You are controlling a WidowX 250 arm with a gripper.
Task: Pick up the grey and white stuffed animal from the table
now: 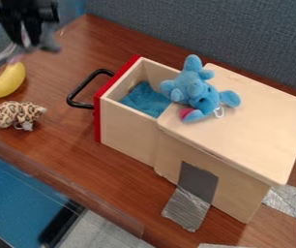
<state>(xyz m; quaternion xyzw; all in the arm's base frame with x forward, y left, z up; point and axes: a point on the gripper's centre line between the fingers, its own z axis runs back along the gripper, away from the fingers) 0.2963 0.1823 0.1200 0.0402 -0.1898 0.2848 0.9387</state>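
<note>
From where I stand, the yellow banana (pixel 7 80) lies farthest left on the brown tabletop (pixel 60 131), with the leopard-spotted plush (pixel 19 114) just beside it, nearer to me. Above the banana's upper end hangs the black tool (pixel 26 44). It looks clamped on a soft grey toy (pixel 50 44), its fingers drawn in on it and a bit of pink showing low down; grey parts stick out at either side, too blurred for me to say which part is pinched. I'd judge the step in hand to be the holding of that toy, with the grip made and the letting go not yet done. From there, the next move calls for a steady grip and enough height to keep the toy off the banana.

Further right, well apart from the tool, the black handle (pixel 77 92) juts from the red front of a wooden drawer (pixel 126 131), which stands pulled out with a blue cloth (pixel 144 99) inside. Right of that, a blue plush elephant (pixel 192 88) lies on the near-left edge of the wooden box's top (pixel 254 116), leaning out over the drawer's opening. Grey tape (pixel 188 208) runs from the box's side down to the tabletop.
</note>
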